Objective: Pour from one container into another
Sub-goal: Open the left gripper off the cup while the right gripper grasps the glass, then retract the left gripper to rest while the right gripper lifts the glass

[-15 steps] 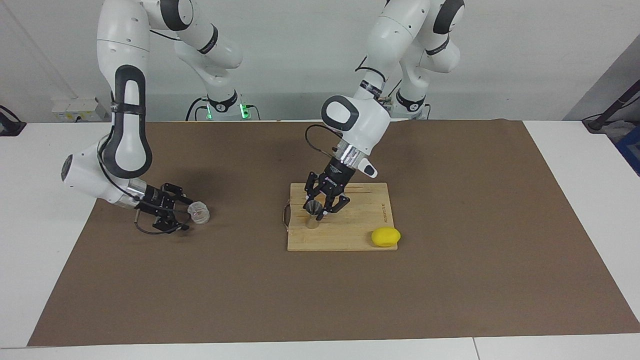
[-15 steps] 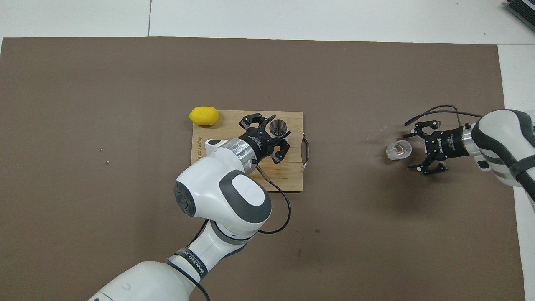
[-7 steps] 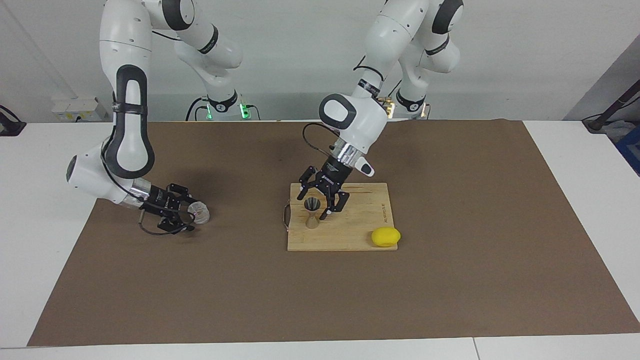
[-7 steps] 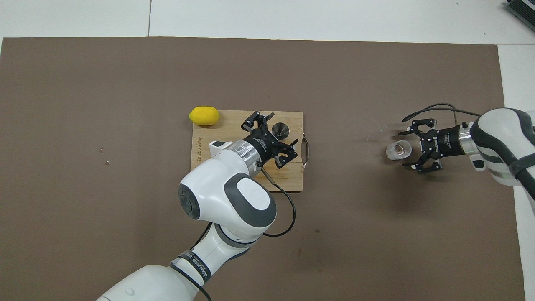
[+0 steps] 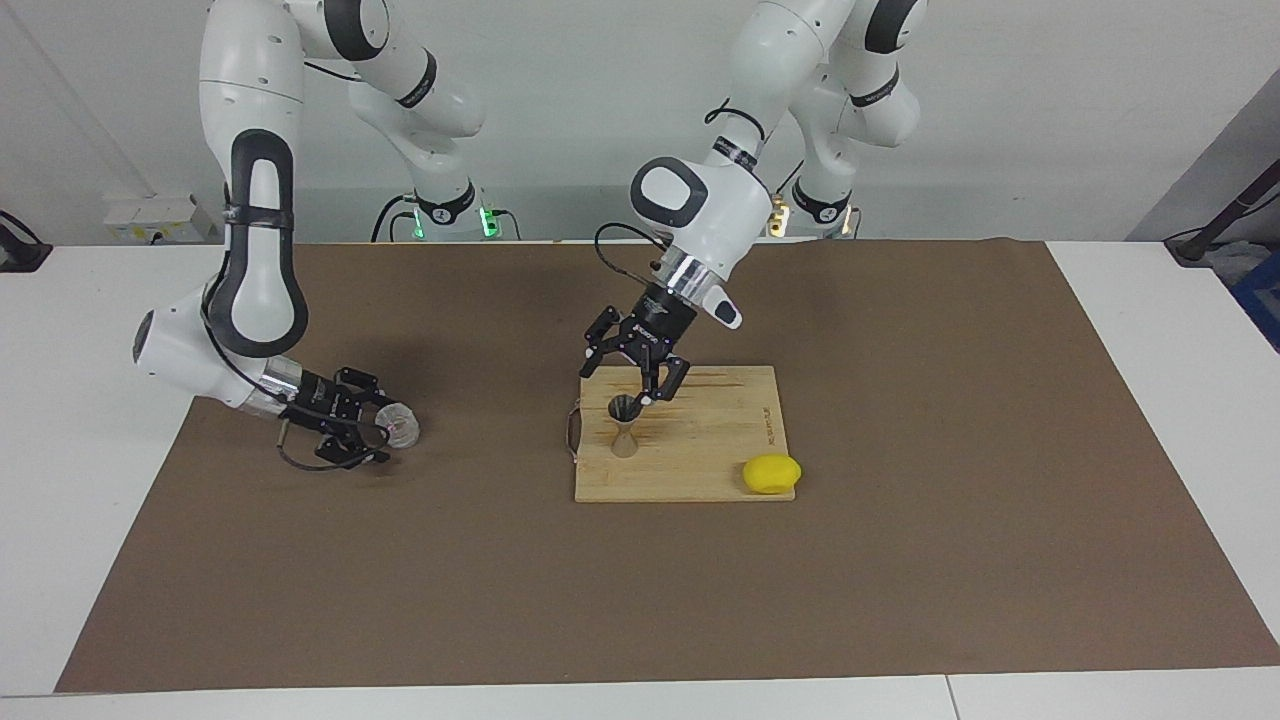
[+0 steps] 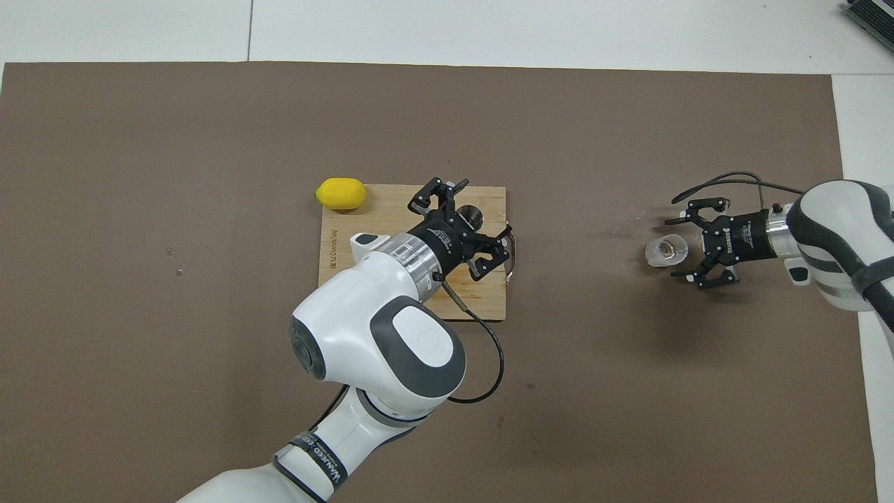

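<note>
The grey metal jigger [image 5: 624,426] stands upright on the wooden cutting board [image 5: 700,465]. My left gripper [image 5: 630,383] is open and empty, raised just over the jigger's mouth. In the overhead view the left gripper [image 6: 464,222] partly covers the jigger [image 6: 473,214]. The clear ribbed glass cup [image 5: 402,425] sits on the brown mat toward the right arm's end of the table. My right gripper [image 5: 377,425] is open, low over the mat, with its fingertips on either side of the cup's near edge. The overhead view also shows the right gripper [image 6: 683,249] and the cup [image 6: 665,250].
A yellow lemon [image 5: 771,473] lies at the cutting board's corner farthest from the robots, toward the left arm's end, and shows in the overhead view [image 6: 341,193]. The board [image 6: 342,241] has a metal handle on its edge toward the right arm.
My left gripper has let go of the jigger and risen off it, opening wider. The jigger stays upright on the board. My right gripper has edged slightly toward the glass cup.
</note>
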`<state>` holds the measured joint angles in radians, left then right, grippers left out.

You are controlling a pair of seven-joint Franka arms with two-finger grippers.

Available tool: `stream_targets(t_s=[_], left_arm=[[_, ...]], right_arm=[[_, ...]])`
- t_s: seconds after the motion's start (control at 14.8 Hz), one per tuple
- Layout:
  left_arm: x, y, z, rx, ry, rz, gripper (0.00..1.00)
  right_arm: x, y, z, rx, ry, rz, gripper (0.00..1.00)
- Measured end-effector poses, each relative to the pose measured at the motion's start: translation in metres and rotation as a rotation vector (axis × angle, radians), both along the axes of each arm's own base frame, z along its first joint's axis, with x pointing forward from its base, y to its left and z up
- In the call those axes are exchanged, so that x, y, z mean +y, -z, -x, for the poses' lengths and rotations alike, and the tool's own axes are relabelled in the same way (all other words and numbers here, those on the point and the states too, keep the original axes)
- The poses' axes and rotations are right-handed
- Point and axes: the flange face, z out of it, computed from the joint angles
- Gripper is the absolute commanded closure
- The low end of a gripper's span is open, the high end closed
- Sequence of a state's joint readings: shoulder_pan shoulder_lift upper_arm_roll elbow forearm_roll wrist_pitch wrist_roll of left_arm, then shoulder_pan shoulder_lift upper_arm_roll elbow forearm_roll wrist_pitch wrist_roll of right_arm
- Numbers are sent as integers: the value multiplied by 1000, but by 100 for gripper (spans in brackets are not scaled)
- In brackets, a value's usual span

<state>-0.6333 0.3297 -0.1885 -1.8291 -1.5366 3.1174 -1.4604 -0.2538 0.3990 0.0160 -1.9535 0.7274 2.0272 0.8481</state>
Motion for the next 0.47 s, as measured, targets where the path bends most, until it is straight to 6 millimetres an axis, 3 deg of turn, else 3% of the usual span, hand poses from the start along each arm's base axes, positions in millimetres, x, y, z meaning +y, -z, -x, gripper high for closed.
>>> stream_targets(t_s=[0.27, 0.47], left_arm=[[46, -11, -50, -38, 120, -36, 0], [72, -16, -75, -69, 279, -131, 0]], right_arm=[[2, 1, 1, 3, 1, -5, 2], [11, 2, 2, 6, 2, -21, 4]])
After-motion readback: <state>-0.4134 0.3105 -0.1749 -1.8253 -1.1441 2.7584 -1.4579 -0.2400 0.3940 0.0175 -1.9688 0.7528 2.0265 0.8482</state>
